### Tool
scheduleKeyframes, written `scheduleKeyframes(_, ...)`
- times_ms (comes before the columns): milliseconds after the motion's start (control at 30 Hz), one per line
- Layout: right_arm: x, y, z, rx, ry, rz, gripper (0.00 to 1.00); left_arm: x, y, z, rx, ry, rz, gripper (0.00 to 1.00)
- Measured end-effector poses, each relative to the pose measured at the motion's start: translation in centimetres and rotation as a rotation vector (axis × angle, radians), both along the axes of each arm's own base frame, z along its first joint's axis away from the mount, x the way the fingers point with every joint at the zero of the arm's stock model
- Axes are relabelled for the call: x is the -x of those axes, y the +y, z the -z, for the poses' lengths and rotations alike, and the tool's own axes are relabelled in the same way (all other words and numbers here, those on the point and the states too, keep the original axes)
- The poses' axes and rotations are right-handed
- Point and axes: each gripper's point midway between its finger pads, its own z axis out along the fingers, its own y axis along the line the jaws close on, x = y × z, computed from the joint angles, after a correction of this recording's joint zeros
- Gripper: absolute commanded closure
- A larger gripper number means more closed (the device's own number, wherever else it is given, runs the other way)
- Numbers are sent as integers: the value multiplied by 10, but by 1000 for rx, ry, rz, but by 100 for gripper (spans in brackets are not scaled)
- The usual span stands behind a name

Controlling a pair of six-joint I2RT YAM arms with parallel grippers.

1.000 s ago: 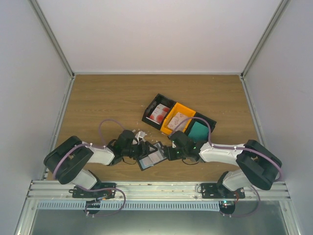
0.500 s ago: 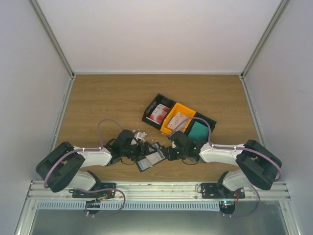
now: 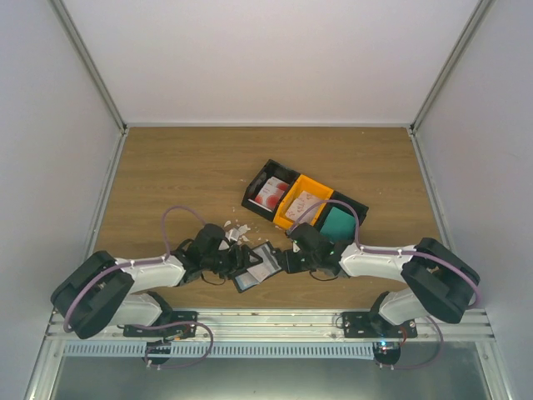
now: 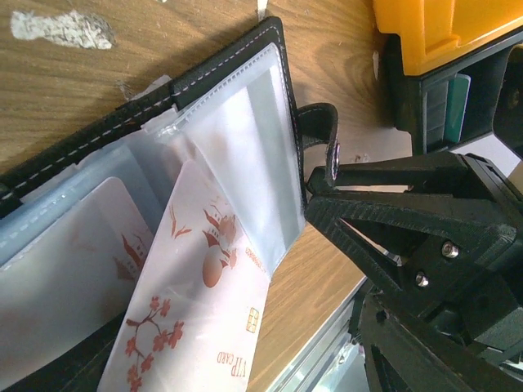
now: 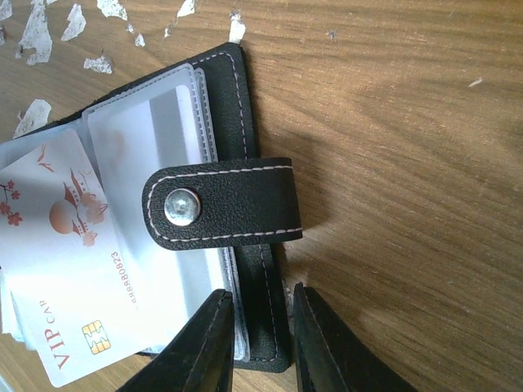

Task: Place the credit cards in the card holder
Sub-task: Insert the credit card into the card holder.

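**Wooden table [image 3: 175, 167], near edge: red-and-white card [image 4: 192, 327] askew on the card holder [image 5: 227, 98]**

On your left, the left gripper [image 3: 236, 260] sits just beside the holder. Its fingers are apart.

Next comes the card. It lies on the holder's clear sleeves, its long axis slanted a little off theirs, and it overhangs them on the side toward the table's near edge. You cannot tell how far it is seated.

The holder lies open and flat at the middle of the near edge. The right gripper [image 5: 260, 296] is part open at its strap-side cover edge.

Your left arm looks nearer the card, so squaring it up and pushing it in likely falls to that arm while the right steadies. Beyond, to the right, the bins [image 3: 304, 200] hold more cards.
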Motion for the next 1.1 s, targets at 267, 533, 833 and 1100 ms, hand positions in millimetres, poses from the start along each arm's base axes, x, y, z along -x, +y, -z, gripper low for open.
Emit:
scheduleKeyframes(267,1,1,0,-4,0,-5,78,4,4,-1,2,8,-11,42)
scheduleKeyframes(533,1,1,0,-5,0,-6,78,8,10,0,-1,40,-38,45)
scheduleKeyframes(833,1,1,0,-10,1,-8,78,13,14,6,-7,67,-52,65)
scheduleKeyframes(1100,1,2,1,-11,2,-9,80,15,16,14,-33,76,-42,83)
